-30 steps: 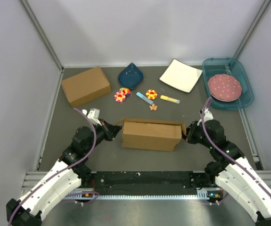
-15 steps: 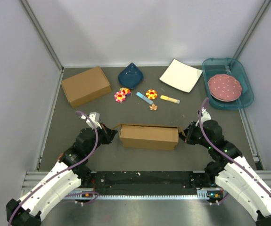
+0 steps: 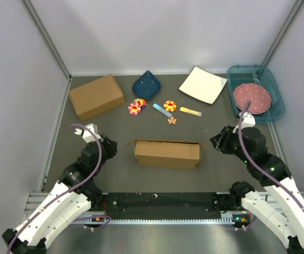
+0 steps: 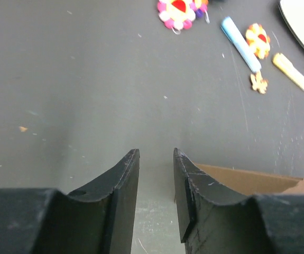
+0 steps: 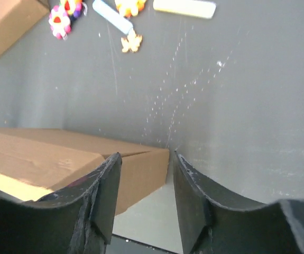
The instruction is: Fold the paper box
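The paper box [image 3: 166, 153] lies folded into a shallow brown rectangle at the table's middle, with small flap tips sticking out at both ends. My left gripper [image 3: 111, 144] hovers a short way off its left end, open and empty. In the left wrist view the gripper [image 4: 156, 159] has bare table between its fingers [image 4: 128, 177], and the box's edge [image 4: 247, 181] lies to the right. My right gripper [image 3: 217, 142] stands open off the right end, apart from it. The right wrist view puts the box [image 5: 46, 159] at the gripper's [image 5: 145, 159] left.
A deeper brown box [image 3: 96, 96] sits at the back left. Behind the paper box lie a blue dish [image 3: 146, 84], three flower toys [image 3: 136, 107], a blue stick [image 3: 162, 110], a yellow stick [image 3: 190, 111] and a white plate [image 3: 202, 84]. A teal tray [image 3: 241, 70] holds a pink plate [image 3: 252, 98].
Both grippers have opened, let go of the box's ends and drawn back outward. The box has settled flat on the table.
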Controlling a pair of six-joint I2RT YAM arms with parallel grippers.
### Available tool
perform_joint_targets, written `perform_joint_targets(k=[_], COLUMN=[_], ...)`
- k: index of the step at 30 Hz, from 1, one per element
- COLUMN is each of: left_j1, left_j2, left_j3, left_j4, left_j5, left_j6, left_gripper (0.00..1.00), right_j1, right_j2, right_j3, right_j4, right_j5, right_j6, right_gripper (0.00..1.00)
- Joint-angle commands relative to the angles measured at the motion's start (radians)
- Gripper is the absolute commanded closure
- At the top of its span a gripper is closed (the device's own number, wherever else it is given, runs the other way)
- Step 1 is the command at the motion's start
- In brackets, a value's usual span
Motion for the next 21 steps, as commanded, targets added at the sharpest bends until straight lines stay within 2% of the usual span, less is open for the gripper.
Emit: perform_joint_targets(k=[1, 2, 5, 9, 14, 21], left_j1=[-0.002, -0.002, -0.002, -0.002, -0.002, -0.002], left_j2=[-0.044, -0.054, -0.085, -0.094, -0.105, -0.146], left_j3=[0.082, 0.104, 0.154, 0.2, 0.227, 0.208], left_j4=[-0.127, -0.135, -0.137, -0.105, -0.102, -0.05], left_j5=[-0.214, -0.236, -0.227, -0.133, -0.034, 0.078], left_j6=[-0.064, -0.064, -0.019, 0.091, 0.128, 0.176], left_gripper=[0.59, 0.55, 0.48, 0.37, 0.34, 0.32], right_j1=[0.005, 0.005, 0.005, 0.005, 0.007, 0.039], right_j2=[-0.04, -0.043, -0.038, 0.017, 0.052, 0.13], right_j3=[0.134, 0.171, 0.22, 0.303, 0.314, 0.308], right_j4=[-0.111, -0.115, -0.143, -0.237, -0.284, -0.283], right_j5=[0.056, 0.04, -0.052, -0.205, -0.29, -0.305], right_j6=[-0.087, -0.105, -0.186, -0.294, -0.338, -0.342], right_gripper=[0.5, 0.45, 0.38, 0.36, 0.36, 0.36])
